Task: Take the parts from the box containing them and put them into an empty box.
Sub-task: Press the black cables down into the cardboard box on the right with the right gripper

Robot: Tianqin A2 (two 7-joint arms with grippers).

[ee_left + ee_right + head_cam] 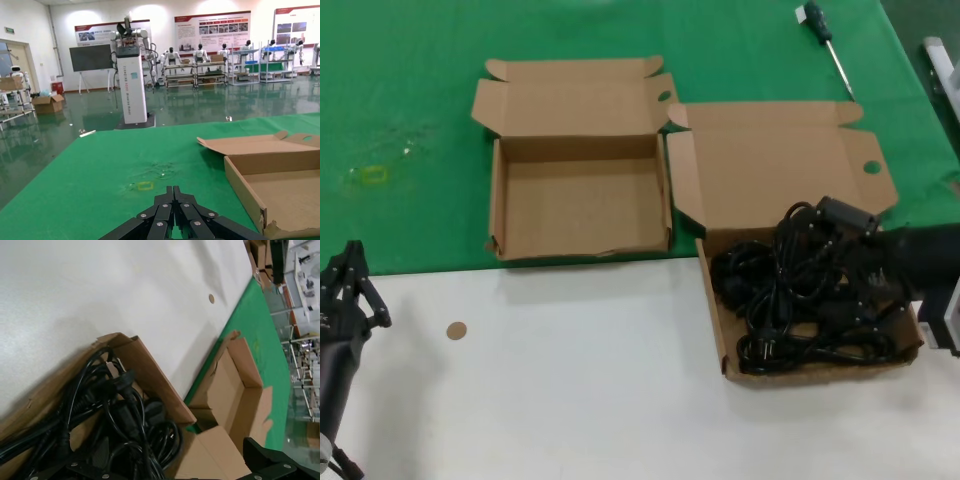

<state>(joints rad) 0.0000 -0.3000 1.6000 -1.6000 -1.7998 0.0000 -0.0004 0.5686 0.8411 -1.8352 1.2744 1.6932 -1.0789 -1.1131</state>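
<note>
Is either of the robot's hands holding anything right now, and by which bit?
Left hand: nothing. Right hand is down among the power cords; it holds nothing.

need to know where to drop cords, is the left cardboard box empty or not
Empty: the head view shows the empty box with a bare cardboard floor, lid folded back; all power cords lie in the other box.

My right wrist camera shows tangled thin black rubber power cords with moulded plugs (117,425) lying inside a shallow brown cardboard box (150,372). That box sits on a white table surface (100,285). Beyond it, a second, empty brown cardboard box (230,385) rests on green cloth (257,325). A small round brown disc (211,298) lies on the white surface.
</note>
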